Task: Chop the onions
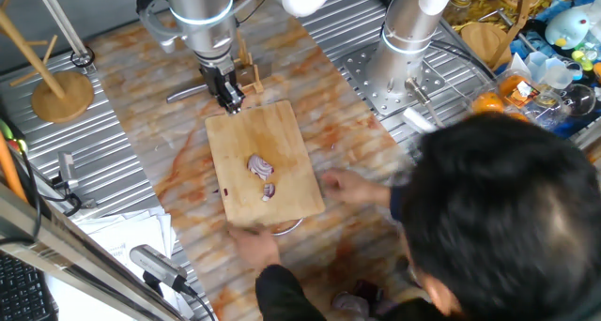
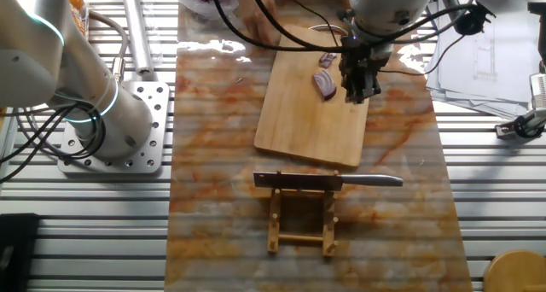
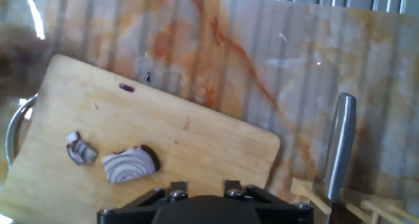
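- Cutting board (image 1: pixel 266 161) lies on the marbled table (image 1: pixel 141 152), a person's hands (image 1: pixel 352 188) at its 6 o'clock end.
- Gripper (image 2: pixel 360 85) hangs above the board; fingers are about half open.
- Knife (image 2: pixel 328 181) rests on a wooden rack (image 2: pixel 302 219).
- Onions (image 1: pixel 262 174): two pieces mid-board.

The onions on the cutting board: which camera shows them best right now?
The hand view. The onions fill more of the picture there, and the pale cut layers and purple skin of both pieces are plain. One fixed view shows them small but unblocked; in the other fixed view the gripper hangs right beside them.
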